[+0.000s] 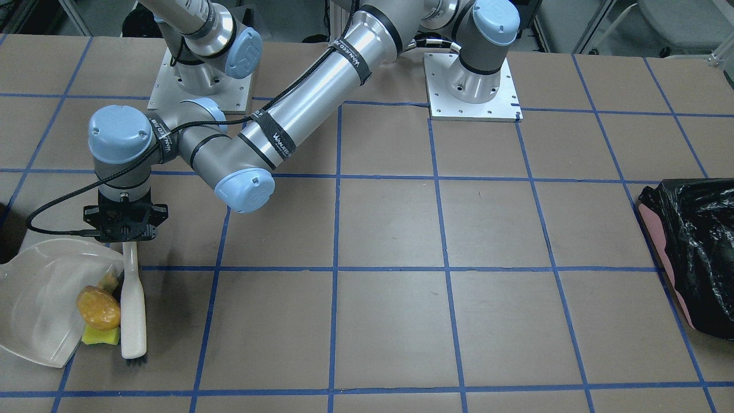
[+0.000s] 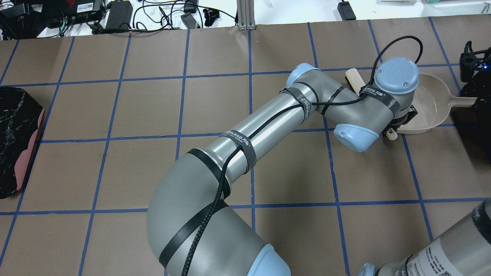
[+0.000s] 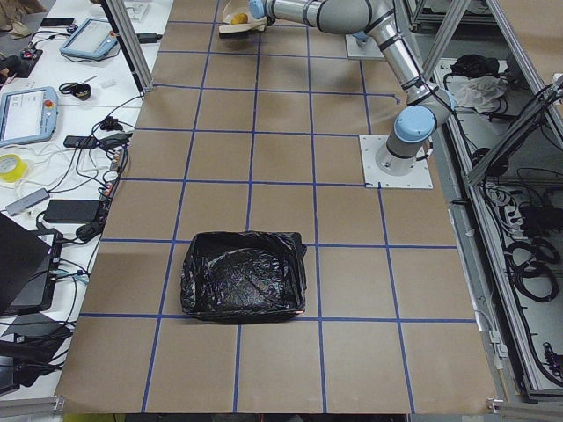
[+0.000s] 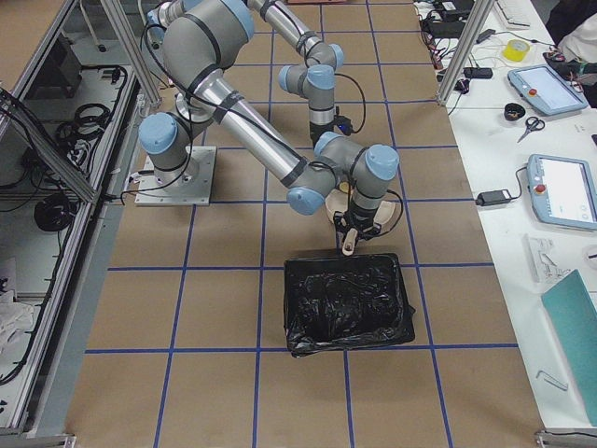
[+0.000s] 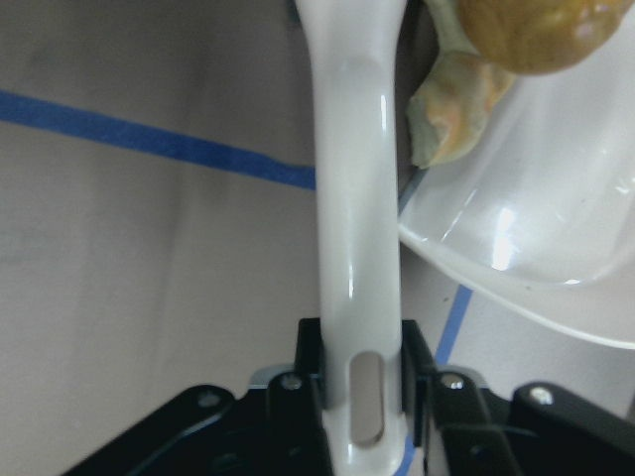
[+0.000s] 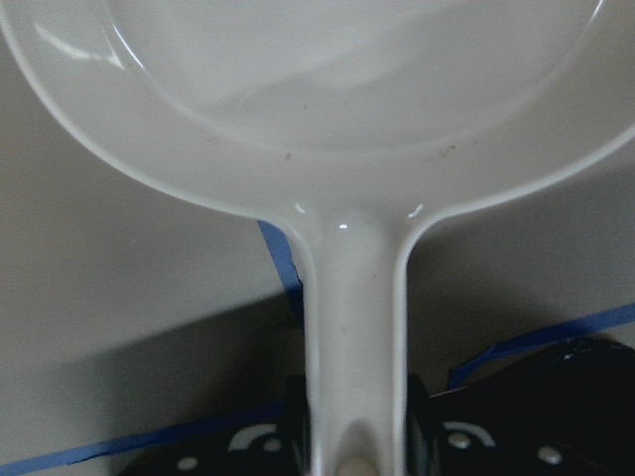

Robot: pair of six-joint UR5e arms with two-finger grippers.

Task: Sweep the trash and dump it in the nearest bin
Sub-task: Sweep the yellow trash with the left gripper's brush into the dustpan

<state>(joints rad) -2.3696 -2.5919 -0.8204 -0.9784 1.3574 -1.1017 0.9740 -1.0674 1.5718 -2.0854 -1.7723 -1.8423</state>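
The white dustpan [image 1: 40, 298] is tilted with its handle end off the table, and my right gripper [image 6: 352, 426] is shut on its handle [image 6: 352, 317]. At the pan's mouth sits the trash: a glossy yellow-orange lump [image 1: 98, 308], a yellow-and-green sponge [image 1: 98, 337] under it, and a curled peel piece [image 1: 108, 281]. A white brush [image 1: 133, 307] lies against this trash on the side away from the pan. My left gripper [image 5: 359, 362] is shut on the brush handle [image 5: 355, 198]. In the left wrist view the peel [image 5: 451, 109] and lump [image 5: 536, 30] rest at the pan's rim [image 5: 536, 248].
A black-lined bin [image 4: 345, 303] stands right beside the dustpan at the table's right end. Another black-lined bin [image 1: 697, 258] sits at the far opposite end. My left arm [image 2: 261, 134] reaches across the table's middle. Blue tape lines grid the brown tabletop.
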